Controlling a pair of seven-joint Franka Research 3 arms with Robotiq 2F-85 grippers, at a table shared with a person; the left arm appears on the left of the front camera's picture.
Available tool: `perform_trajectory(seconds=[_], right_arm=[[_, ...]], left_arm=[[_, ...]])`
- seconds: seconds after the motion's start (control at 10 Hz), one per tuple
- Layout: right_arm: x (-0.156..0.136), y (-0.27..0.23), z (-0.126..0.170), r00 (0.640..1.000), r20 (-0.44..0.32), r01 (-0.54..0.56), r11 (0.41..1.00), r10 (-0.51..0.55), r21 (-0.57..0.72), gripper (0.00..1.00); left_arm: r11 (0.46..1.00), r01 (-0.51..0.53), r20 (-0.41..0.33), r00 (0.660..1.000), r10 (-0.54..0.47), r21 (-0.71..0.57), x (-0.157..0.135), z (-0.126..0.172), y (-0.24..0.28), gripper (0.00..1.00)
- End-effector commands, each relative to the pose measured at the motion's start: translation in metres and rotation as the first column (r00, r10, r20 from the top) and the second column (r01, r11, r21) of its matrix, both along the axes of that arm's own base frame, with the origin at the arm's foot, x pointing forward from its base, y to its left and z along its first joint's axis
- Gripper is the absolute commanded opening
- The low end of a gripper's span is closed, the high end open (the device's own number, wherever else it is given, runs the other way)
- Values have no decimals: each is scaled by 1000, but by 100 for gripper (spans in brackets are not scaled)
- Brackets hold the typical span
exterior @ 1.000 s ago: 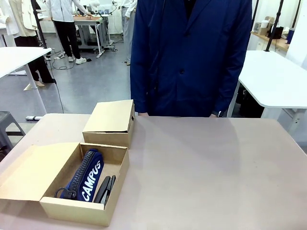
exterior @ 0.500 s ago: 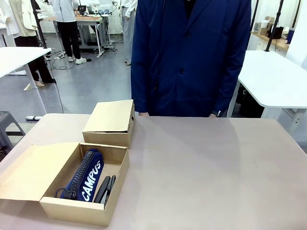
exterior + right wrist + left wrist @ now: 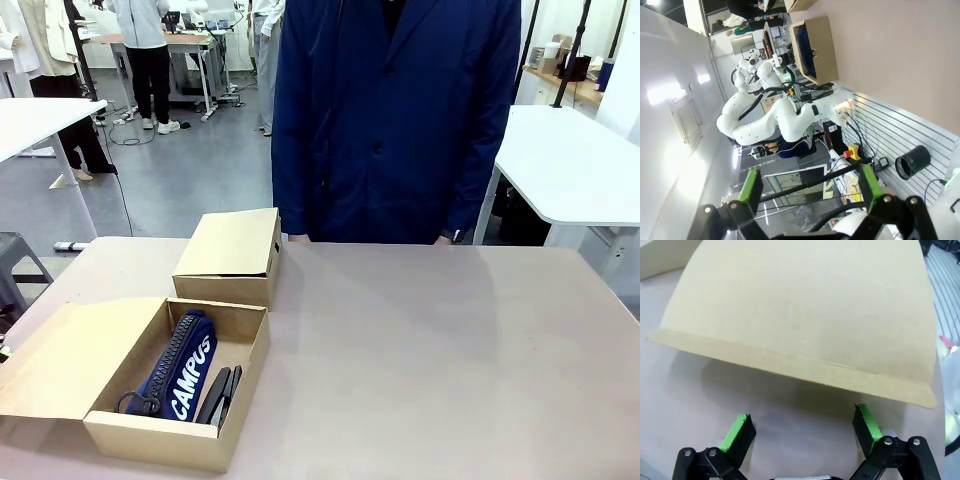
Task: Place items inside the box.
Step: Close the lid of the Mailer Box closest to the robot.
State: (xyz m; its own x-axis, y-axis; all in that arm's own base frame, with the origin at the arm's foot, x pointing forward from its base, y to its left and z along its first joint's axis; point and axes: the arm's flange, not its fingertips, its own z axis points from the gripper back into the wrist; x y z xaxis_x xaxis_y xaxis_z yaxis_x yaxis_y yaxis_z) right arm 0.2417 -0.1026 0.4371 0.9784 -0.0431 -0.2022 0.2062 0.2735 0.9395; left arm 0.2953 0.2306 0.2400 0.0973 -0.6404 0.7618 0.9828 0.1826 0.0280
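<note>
The open cardboard box (image 3: 160, 438) sits at the table's near left, its lid flap (image 3: 68, 357) folded out to the left. Inside lie a navy pouch (image 3: 186, 364) with white "CAMPUS" lettering and slim black items (image 3: 221, 393) beside it. My left gripper (image 3: 801, 432) is open and holds nothing, hovering over the table just short of the lid flap's (image 3: 805, 305) edge. My right gripper (image 3: 810, 187) is open and holds nothing, far from the box (image 3: 821, 55), in which the navy pouch (image 3: 802, 42) shows.
A second, closed cardboard box (image 3: 232, 255) stands just behind the open one. A person in a dark blue coat (image 3: 395, 120) stands at the far edge. Bare tabletop (image 3: 430, 350) stretches across the middle and right. The left arm (image 3: 770, 120) shows white beyond the box.
</note>
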Motion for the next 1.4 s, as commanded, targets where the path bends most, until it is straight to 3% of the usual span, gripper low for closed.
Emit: perform_trajectory(seconds=[0.0, 0.2, 0.6, 0.8, 1.0, 1.2, 1.3], right_arm=[[0, 1, 6, 1000, -10, 9, 1000, -8, 14, 100], [0, 1, 6, 1000, -10, 9, 1000, -8, 14, 100], [0, 1, 6, 1000, -10, 9, 1000, -8, 14, 100], [0, 1, 6, 1000, -10, 9, 1000, -8, 14, 100], [0, 1, 6, 1000, -10, 9, 1000, -8, 14, 100], [0, 1, 6, 1000, -10, 9, 1000, -8, 14, 100], [0, 1, 6, 1000, -10, 9, 1000, -8, 14, 100]], left_arm=[[999, 9, -24, 1000, -10, -33, 19, -40, 7, 100], [991, 20, 11, 1000, -19, -134, 16, -39, -6, 100], [975, 38, 50, 998, -27, -218, 16, -38, -34, 100], [959, 1, 83, 996, 24, -283, 21, -32, -41, 100], [909, -20, 143, 986, 86, -415, 22, -17, -45, 100], [841, 16, 247, 959, 141, -541, 20, 14, -74, 100], [787, 25, 239, 958, 157, -616, 21, 31, -92, 100]])
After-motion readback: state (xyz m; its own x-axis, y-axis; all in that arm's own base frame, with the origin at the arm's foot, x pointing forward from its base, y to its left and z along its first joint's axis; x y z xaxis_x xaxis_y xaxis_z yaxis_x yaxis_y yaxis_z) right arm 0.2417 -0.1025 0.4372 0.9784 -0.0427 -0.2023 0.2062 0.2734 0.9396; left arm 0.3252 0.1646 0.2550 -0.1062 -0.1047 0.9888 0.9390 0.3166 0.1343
